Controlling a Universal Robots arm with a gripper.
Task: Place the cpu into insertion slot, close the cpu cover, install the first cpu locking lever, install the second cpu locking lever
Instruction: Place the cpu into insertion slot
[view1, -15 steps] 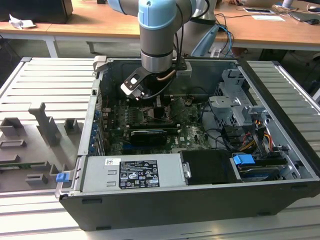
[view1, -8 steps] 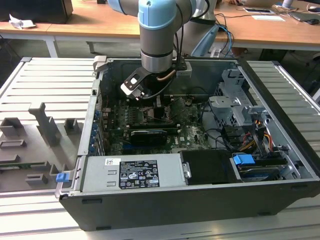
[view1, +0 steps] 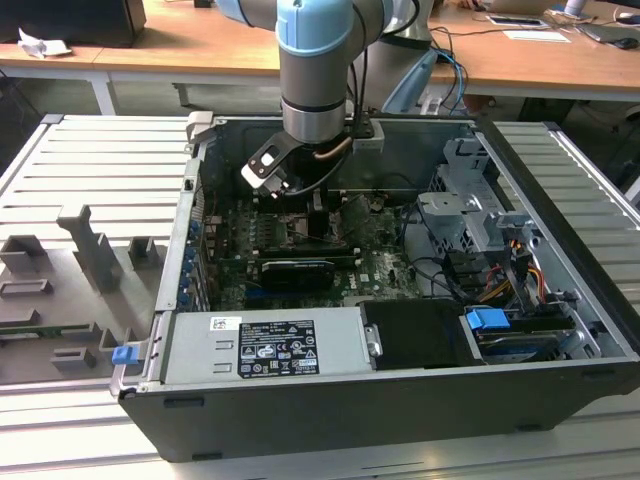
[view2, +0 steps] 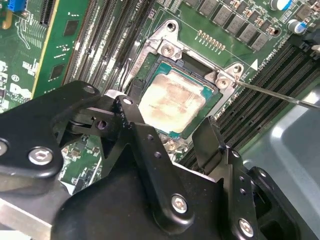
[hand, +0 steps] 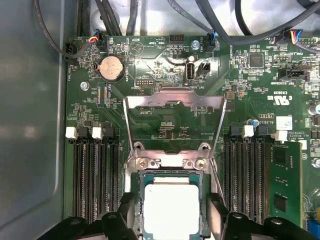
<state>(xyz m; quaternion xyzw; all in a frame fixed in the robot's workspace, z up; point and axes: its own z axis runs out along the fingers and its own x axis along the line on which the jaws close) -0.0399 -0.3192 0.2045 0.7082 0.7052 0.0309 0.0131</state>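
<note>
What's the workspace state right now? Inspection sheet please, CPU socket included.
Surface: motherboard inside open computer case, on slatted table.
Job's things: cpu lying in insertion slot; cpu cover open, off the chip; locking lever unlatched, sticking out to the side.
Clutter: grey fixture blocks on the exterior view's left.
Grippers: end effector open, fingers either side of the cpu, gaps visible.
Cables: black cables along the board edge; coloured wires by the drive bay.
Surroundings: wooden desks behind.
</note>
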